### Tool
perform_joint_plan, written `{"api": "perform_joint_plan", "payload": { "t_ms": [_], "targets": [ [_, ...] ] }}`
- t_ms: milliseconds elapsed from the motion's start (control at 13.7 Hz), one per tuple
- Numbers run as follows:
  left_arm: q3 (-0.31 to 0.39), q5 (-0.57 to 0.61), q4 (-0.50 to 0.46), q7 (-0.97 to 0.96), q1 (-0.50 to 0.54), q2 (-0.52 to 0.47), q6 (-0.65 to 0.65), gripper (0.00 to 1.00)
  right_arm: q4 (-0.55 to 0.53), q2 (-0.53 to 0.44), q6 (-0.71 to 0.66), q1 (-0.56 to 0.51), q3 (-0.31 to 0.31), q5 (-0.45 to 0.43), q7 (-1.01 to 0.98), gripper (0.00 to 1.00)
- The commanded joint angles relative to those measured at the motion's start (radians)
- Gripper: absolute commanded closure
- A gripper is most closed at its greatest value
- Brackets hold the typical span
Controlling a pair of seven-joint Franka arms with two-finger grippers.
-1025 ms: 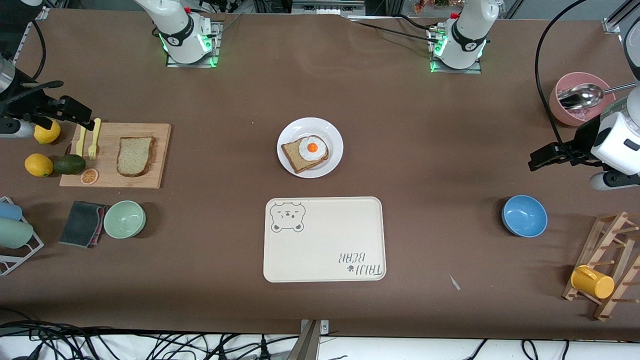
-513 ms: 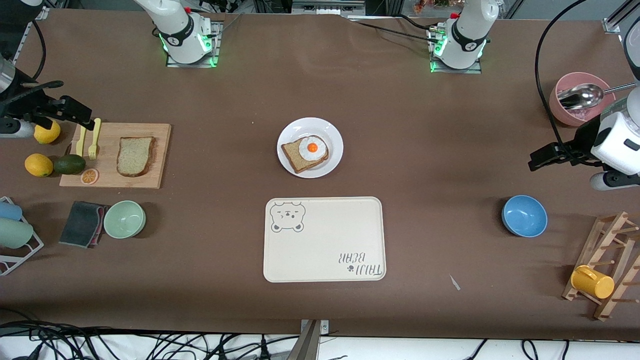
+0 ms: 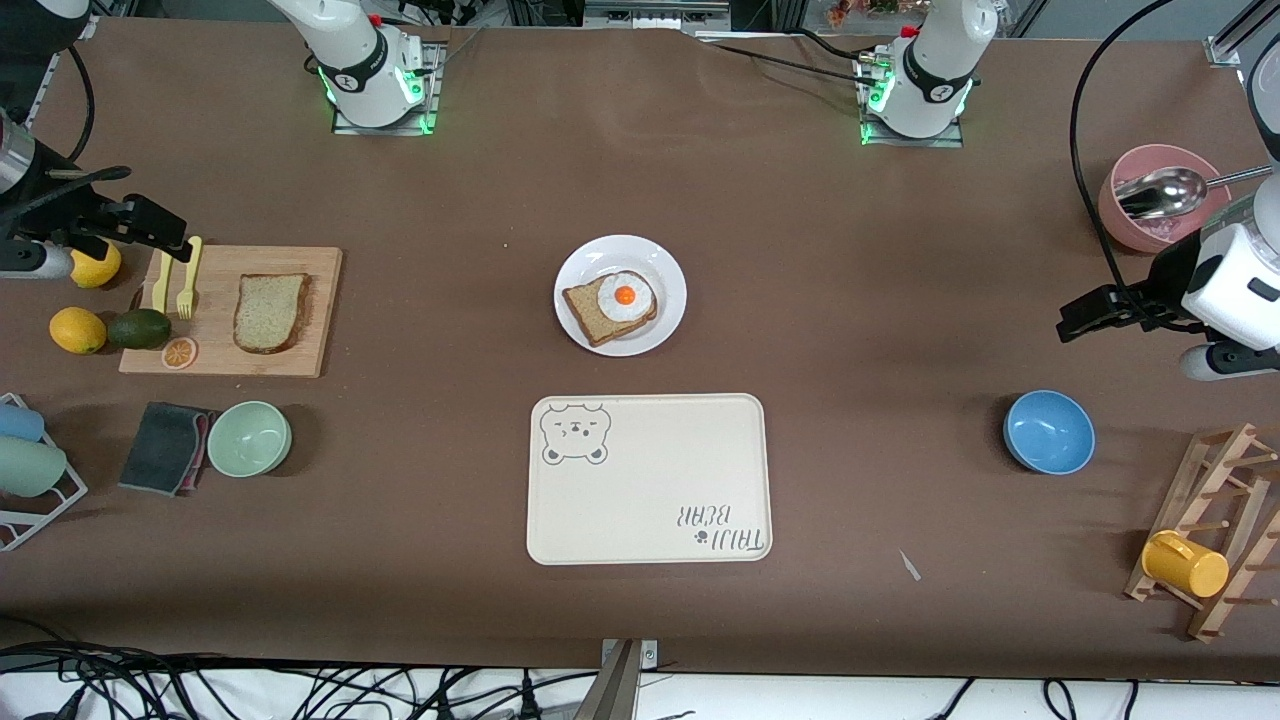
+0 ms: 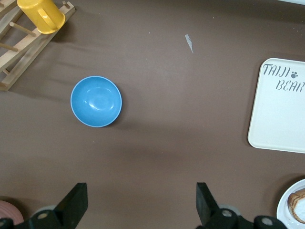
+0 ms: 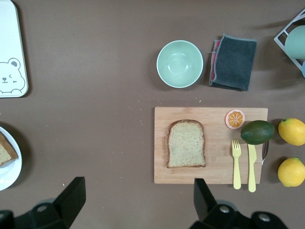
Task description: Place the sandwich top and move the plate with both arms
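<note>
The sandwich top (image 3: pixel 270 312) (image 5: pixel 186 143), a plain tan slice, lies flat on a wooden cutting board (image 3: pixel 320 335) at the right arm's end of the table. The white plate (image 3: pixel 662 275) (image 5: pixel 10 179) sits mid-table and carries a darker slice with a fried egg (image 3: pixel 624 295). My right gripper (image 3: pixel 150 228) (image 5: pixel 138 195) hangs open and empty in the air by the board's edge. My left gripper (image 3: pixel 1085 318) (image 4: pixel 140 200) hangs open and empty over bare table at the left arm's end, near the blue bowl (image 4: pixel 96 101).
A cream bear tray (image 3: pixel 650 480) lies nearer the camera than the plate. By the board are a green bowl (image 3: pixel 249 438), a grey cloth (image 3: pixel 165 447), lemons, an avocado (image 3: pixel 138 328) and yellow cutlery. At the left arm's end: a pink bowl with spoon (image 3: pixel 1150 200) and a mug rack (image 3: pixel 1200 540).
My right arm's wrist has shifted very slightly. The left arm and everything on the table stay where they were.
</note>
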Motion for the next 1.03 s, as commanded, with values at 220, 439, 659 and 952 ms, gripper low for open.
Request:
{"api": "perform_joint_plan", "payload": {
  "t_ms": [220,439,659,952],
  "targets": [
    [-0.001,-0.023,-0.003,-0.005,0.001,-0.014,-0.014,0.0,-0.001,0.001,-0.012,-0.013,0.011,-0.001,-0.004,0.0],
    [0.001,-0.023,-0.003,-0.005,0.001,-0.014,-0.014,0.0,0.0,0.019,-0.012,-0.011,0.011,-0.002,-0.016,0.0],
    [0.001,-0.023,-0.003,-0.005,0.003,-0.014,-0.014,0.0,-0.002,0.027,-0.039,-0.011,0.011,-0.004,-0.013,0.0],
    [0.001,-0.023,-0.003,-0.005,0.003,-0.014,-0.014,0.0,-0.005,0.047,-0.041,-0.011,0.011,-0.013,-0.019,0.0]
  ]
}}
